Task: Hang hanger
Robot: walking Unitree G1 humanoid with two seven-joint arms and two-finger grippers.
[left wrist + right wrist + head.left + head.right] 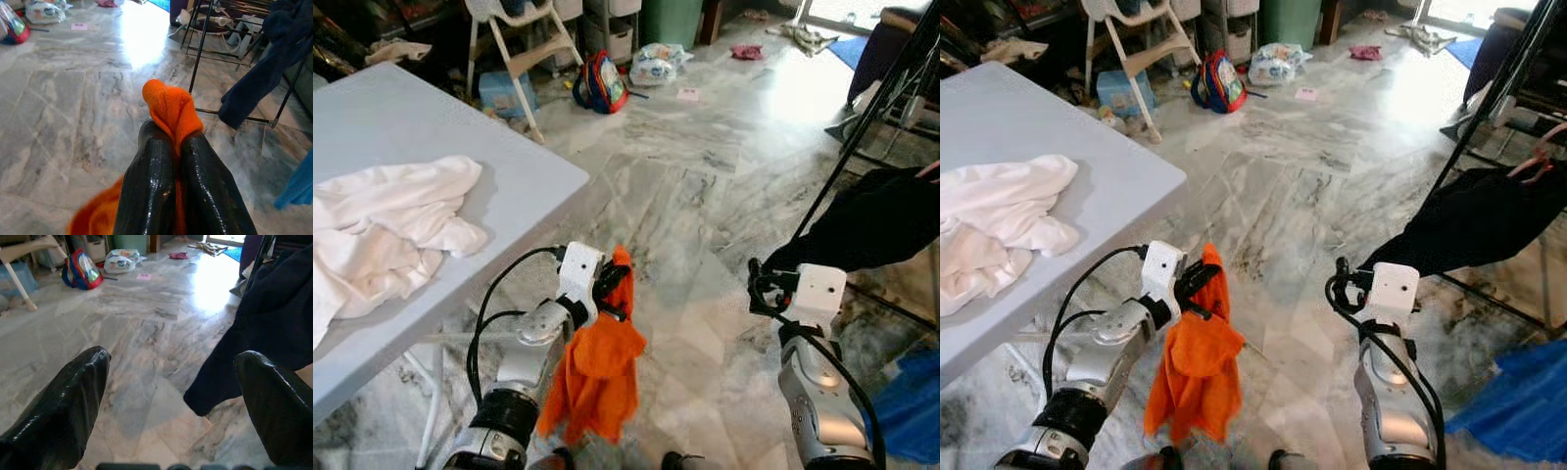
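My left gripper (611, 285) is shut on an orange cloth (600, 364), which hangs down from its fingers over the marble floor beside the table. In the left wrist view the cloth (170, 105) bunches up between the two closed black fingers (151, 171). My right gripper (760, 285) is raised at the right, open with nothing in it. Its fingers (73, 387) frame a dark garment (274, 318). That dark garment (873, 221) hangs from a black rack (864, 122) at the right, with a bit of pink hanger (1535, 164) above it.
A white table (514, 186) stands at the left with a crumpled white cloth (386, 230) on it. Beyond are a white chair (524, 49), a red and blue backpack (600, 83) and a plastic bag (656, 64). Blue fabric (911, 401) hangs at the lower right.
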